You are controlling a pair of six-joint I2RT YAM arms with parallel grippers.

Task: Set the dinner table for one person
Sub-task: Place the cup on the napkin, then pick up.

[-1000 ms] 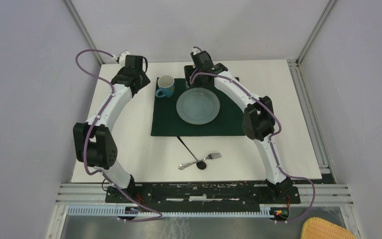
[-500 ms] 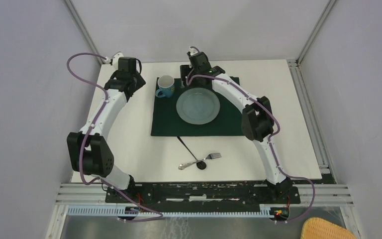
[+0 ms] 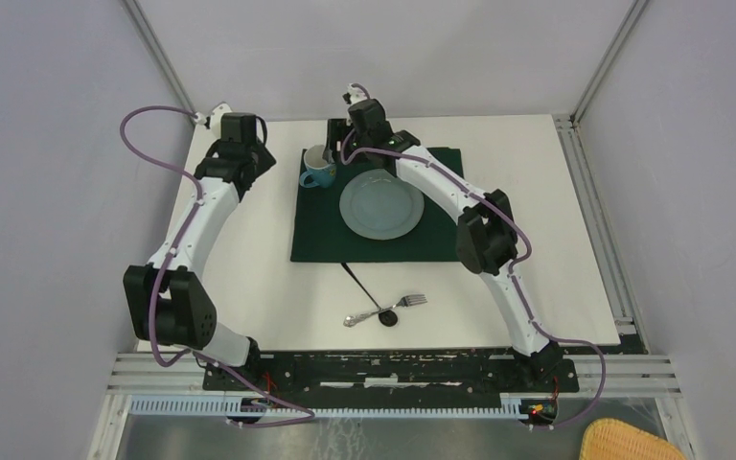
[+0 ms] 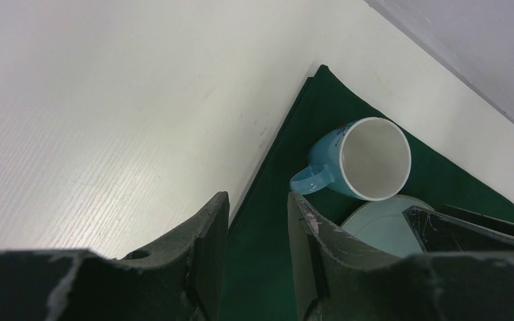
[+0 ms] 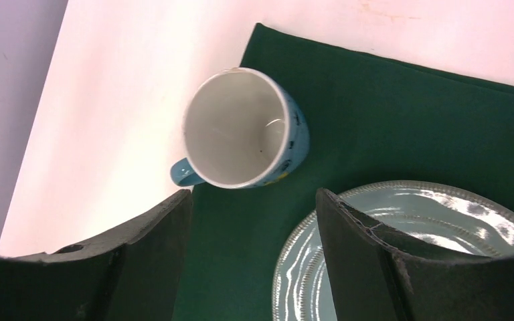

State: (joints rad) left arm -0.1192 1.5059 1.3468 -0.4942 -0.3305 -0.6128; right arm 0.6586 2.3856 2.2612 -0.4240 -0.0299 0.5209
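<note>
Dinner table (image 3: 249,278) spreads white and matte under everything, its bare near half running from the arm bases out to a green cloth (image 3: 316,240) laid across its far middle. It looks rigid and fixed, so there is nothing on it to take hold of; it serves as a firm, level bed on which light things may skid if nudged.

The cloth is soft and would likely bunch or drag if something on it were pushed instead of lifted. At its far left corner stands a blue mug (image 5: 241,130), upright, with its handle pointing off toward the bare table. It looks like glazed ceramic: stiff, smooth and breakable, so a firm pinch across the wall and rim would probably suit it better than the small handle. Just beside it lies a pale plate (image 3: 381,206), low and flat, best taken by its ribbed edge.

Near the front, close to the cloth, a fork (image 3: 412,300), a spoon (image 3: 356,318) and a dark utensil (image 3: 359,281) lie crossed. They are thin and hard to pinch off the table.

The right gripper (image 5: 253,197) hangs over the mug with fingers spread wide, gripping nothing. The left gripper (image 4: 258,200) hovers over the bare table left of the cloth, fingers partly apart and empty.
</note>
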